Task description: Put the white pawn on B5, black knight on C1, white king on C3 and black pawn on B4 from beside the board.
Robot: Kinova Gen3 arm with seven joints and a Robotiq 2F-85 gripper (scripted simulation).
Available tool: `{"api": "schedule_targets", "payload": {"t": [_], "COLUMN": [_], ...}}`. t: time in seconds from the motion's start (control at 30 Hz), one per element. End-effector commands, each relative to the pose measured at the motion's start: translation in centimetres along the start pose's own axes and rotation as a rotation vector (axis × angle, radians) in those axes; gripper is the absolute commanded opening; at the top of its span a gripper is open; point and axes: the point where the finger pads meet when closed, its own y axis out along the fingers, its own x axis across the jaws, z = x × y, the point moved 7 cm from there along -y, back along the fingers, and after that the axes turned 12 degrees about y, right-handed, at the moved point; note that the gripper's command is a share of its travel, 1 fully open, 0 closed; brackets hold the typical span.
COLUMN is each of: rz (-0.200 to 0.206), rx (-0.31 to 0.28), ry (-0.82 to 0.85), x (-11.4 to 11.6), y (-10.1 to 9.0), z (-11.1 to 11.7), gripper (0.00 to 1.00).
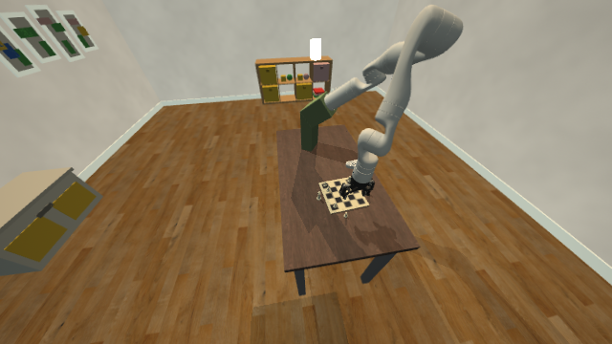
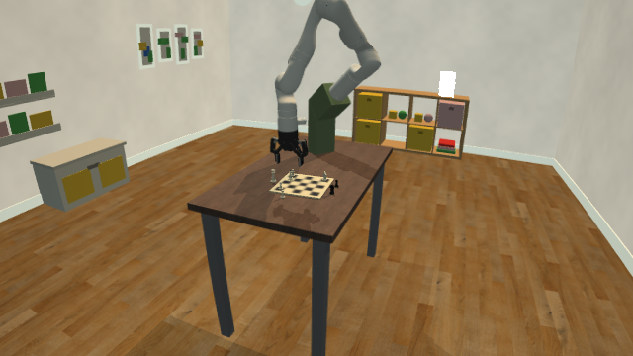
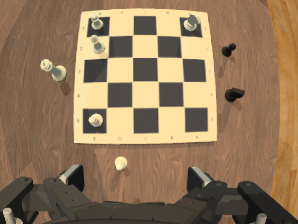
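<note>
1. Top: arm (image 1: 400, 91) reaches over the surface (image 1: 306, 244) (image 2: 237, 198) (image 3: 40, 125). Pincer (image 1: 357, 192) (image 2: 289, 161) (image 3: 135, 178) overlaps the far right part of the board (image 1: 347, 204) (image 2: 304, 184) (image 3: 145, 95) in this view. White king (image 1: 319, 196) (image 2: 273, 175) (image 3: 54, 70) stands off the left edge, white pawn (image 1: 345, 215) (image 2: 282, 194) (image 3: 120, 163) off the near edge. Can't make out the black pieces here.
2. Exterior: pincer points down above the surface, apart from all pieces, fingers wide, nothing between them. White king is left of the board, white pawn just beside the near edge. Black knight (image 2: 332, 190) (image 3: 234, 94) and black pawn (image 2: 336, 183) (image 3: 229, 49) stand off the right edge, knight nearer the camera.
3. Wrist: pincer is wide at the bottom of the view. All four task pieces are off the board: white king beside row 3, white pawn beyond row 5 near column D, black pawn beside row 2, black knight beside row 4. Targets B5, C1, C3, B4 have no piece on them. White pieces occupy E1 (image 3: 96, 23), E2 (image 3: 97, 45), E5 (image 3: 95, 120) and A1 (image 3: 191, 22), all upright.
</note>
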Motion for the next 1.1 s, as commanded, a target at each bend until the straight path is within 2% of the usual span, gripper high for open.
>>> {"api": "schedule_targets", "payload": {"t": [0.0, 0.1, 0.3, 1.07], "rz": [-0.007, -0.013, -0.016, -0.017], "rx": [-0.035, -0.062, -0.078, -0.079], "ry": [0.020, 0.041, 0.054, 0.056], "x": [-1.0, -1.8, -2.3, -2.4], "y": [-0.7, -1.3, -1.6, -1.7], "z": [-0.8, -1.3, -1.6, -1.6], "gripper": [1.00, 1.00, 1.00, 1.00]}}
